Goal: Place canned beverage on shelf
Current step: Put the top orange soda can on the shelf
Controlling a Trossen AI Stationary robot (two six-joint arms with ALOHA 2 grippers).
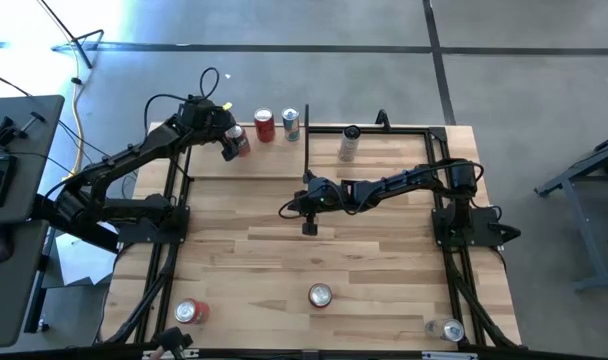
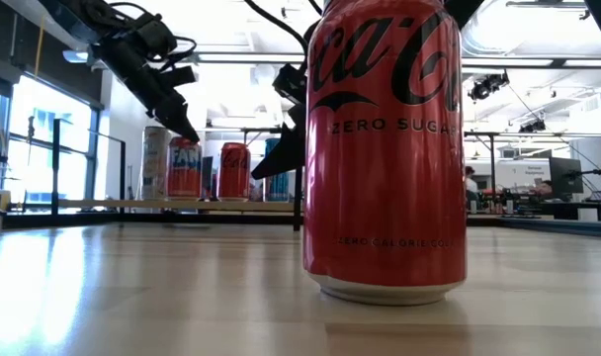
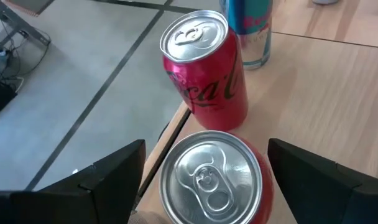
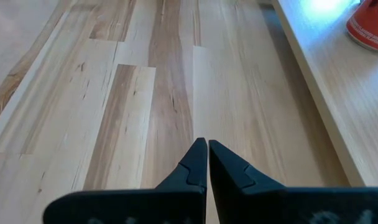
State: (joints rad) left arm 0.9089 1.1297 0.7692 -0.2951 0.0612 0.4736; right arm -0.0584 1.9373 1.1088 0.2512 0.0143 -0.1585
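Four cans are standing on the shelf [image 1: 314,150], a pale-wood board with thin black rod frames at the table's far edge. The left gripper [image 1: 231,143] is hovering over the second from the left, a red can [image 3: 211,186], with its dark wedge-shaped fingers [image 3: 108,177] spread wide on either side of the can and clear of it — nothing is gripped. The can's round silver lid with its pull tab is sitting right between those fingers. Just beyond it stands a second red can [image 3: 204,68], glossy, with black script on its side, and past that a blue-and-white can [image 3: 250,31]. A white can [image 1: 350,142] is standing on the table beside the board, well apart from the left gripper.

The right gripper [image 4: 207,163] is hanging over the middle of the slatted wooden table [image 4: 114,93], its tapered black fingers pressed together and holding nothing; the shelf's smooth edge is lying off to its side.

Three more cans are waiting at the table's near edge — a big red can [image 2: 385,148] filling the low view, another red can [image 1: 191,311] near the left corner, and a silver can [image 1: 446,328] at the right corner.
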